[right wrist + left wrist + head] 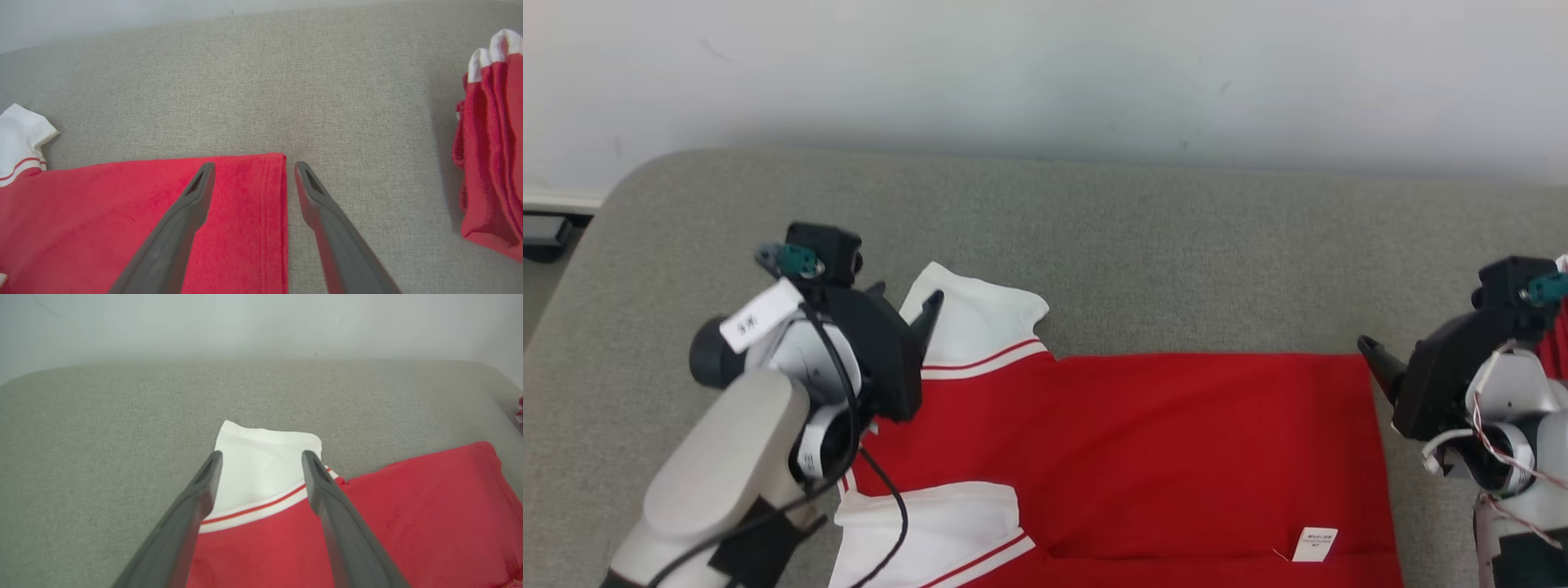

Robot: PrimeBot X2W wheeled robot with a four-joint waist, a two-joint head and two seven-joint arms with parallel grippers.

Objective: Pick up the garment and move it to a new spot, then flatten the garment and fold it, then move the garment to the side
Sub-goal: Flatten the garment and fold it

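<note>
Lying spread across grey cushion (1176, 245): red garment (1176, 449).

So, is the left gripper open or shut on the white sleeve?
Open: the left gripper has both fingers spread apart over the white sleeve, clamping nothing.

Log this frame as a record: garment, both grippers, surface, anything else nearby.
garment: red shirt with white sleeves, lying spread out
left gripper: open, empty, poised over the far white sleeve
right gripper: open, empty, fingers either side of the shirt's hemmed edge
surface: grey fabric cushion
other: pile of red-and-white garments to the robot's right; white label on the shirt
</note>
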